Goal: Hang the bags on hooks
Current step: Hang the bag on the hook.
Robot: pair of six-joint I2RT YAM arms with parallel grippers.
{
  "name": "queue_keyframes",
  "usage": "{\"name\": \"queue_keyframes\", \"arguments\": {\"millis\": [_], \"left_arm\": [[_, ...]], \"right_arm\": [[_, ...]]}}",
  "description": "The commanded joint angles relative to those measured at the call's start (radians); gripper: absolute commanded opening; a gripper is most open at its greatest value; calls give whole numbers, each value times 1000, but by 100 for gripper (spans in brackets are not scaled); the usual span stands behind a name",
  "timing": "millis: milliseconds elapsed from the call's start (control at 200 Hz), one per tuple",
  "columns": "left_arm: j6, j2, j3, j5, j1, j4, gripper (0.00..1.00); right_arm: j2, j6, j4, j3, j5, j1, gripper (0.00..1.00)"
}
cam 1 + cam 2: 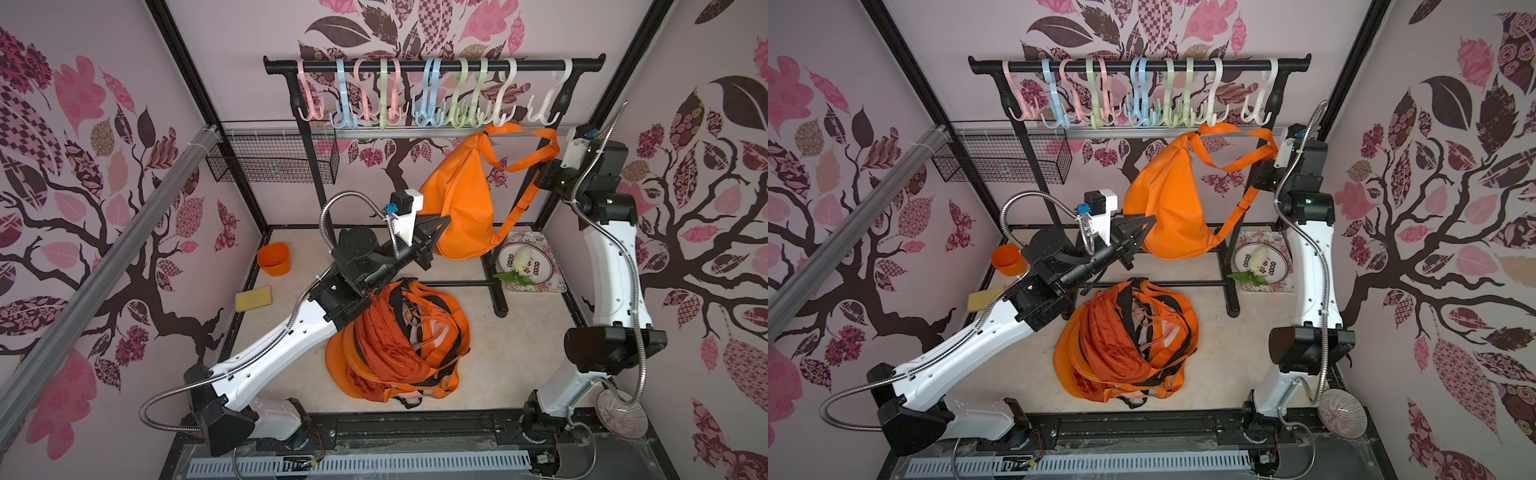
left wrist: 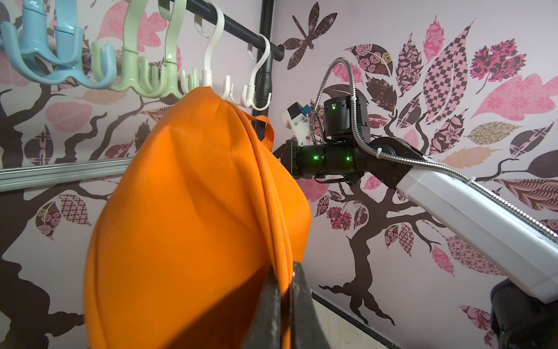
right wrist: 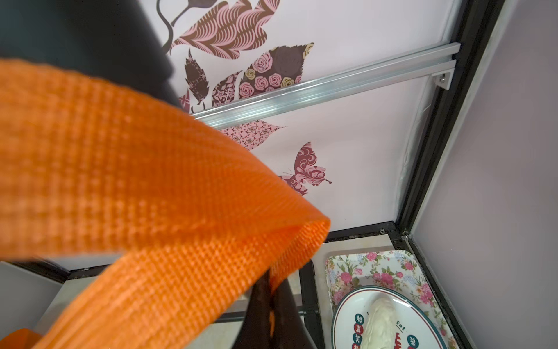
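Note:
An orange bag (image 1: pixel 457 199) (image 1: pixel 1167 199) hangs in the air below the rack's rail (image 1: pixel 415 66), which carries several pastel hooks. My left gripper (image 1: pixel 444 222) (image 1: pixel 1152 220) (image 2: pixel 283 278) is shut on the seam at the bag's (image 2: pixel 181 211) lower side. My right gripper (image 1: pixel 550 157) (image 1: pixel 1273 151) (image 3: pixel 273 284) is shut on the bag's orange strap (image 3: pixel 120 166) (image 1: pixel 523 133), holding it out to the right. The bag's top sits right under a white hook (image 1: pixel 500 112) (image 1: pixel 1214 112) (image 2: pixel 208 60). I cannot tell whether the strap rests on that hook.
A pile of other orange bags (image 1: pixel 399 340) lies on the floor in the middle. An orange cup (image 1: pixel 273 258) and a yellow sponge (image 1: pixel 253 298) sit at the left. A floral tray (image 1: pixel 557 286) with a plate lies at the right. A wire basket (image 1: pixel 274 158) hangs on the back wall.

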Motion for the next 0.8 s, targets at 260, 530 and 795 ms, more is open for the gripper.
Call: {"name": "queue_keyframes", "arguments": {"millis": [260,530,795], "left_arm": [[22,-88,-53,-47,-5,47,0],[38,-138,-80,-66,-5,67,0],[62,-128,-36,-98,-5,19,0]], "right_arm": [[-182,-20,142,-7,-42,6,0],[-145,-20,142,108,-21,7,0],[8,-25,68,344,17,8,0]]}}
